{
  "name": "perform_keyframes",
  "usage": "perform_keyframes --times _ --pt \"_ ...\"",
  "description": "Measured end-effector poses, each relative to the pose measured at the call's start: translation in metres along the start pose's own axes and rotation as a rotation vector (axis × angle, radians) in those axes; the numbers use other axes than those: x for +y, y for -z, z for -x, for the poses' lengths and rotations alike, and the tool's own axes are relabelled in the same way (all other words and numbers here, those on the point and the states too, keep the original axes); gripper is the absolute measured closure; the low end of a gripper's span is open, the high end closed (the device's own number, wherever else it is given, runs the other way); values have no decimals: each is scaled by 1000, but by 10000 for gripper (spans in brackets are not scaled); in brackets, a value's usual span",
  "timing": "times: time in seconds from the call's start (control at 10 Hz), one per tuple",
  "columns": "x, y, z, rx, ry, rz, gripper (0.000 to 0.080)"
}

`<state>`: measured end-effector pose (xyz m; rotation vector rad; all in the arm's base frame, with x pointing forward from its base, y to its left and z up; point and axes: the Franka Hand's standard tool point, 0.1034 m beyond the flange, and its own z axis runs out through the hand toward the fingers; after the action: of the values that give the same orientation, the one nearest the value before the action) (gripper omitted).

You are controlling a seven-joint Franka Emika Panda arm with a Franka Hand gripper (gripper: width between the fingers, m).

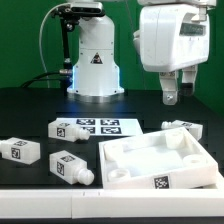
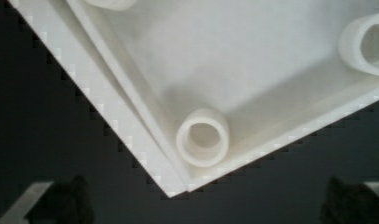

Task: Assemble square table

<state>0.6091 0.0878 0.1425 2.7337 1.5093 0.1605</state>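
The end effector (image 1: 172,92) hangs empty, jaws spread wide, above a corner of the square top (image 1: 160,160), which lies flat on the worktop (image 1: 25,110) beneath it, hollow side up. It looks stiff, light and smooth, so I would pinch the raised rim (image 2: 124,110) beside the corner socket (image 2: 204,140). Being square, it has no long axis; its edges lie slantwise to the line of the jaws.

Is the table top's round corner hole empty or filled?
Empty. The wrist view shows the corner socket as a bare open ring, and a leg lies loose beside the table top.
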Motion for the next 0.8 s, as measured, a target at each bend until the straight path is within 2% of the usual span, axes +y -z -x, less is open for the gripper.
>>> perform_keyframes --times 0.4,0.5,0.7,0.8 --pt "0 0 1 -1 0 0 150" --pt "4 -2 7 -7 -2 0 150" --pt "12 -10 23 5 -110 30 150" --pt "13 -13 28 6 -128 34 150"
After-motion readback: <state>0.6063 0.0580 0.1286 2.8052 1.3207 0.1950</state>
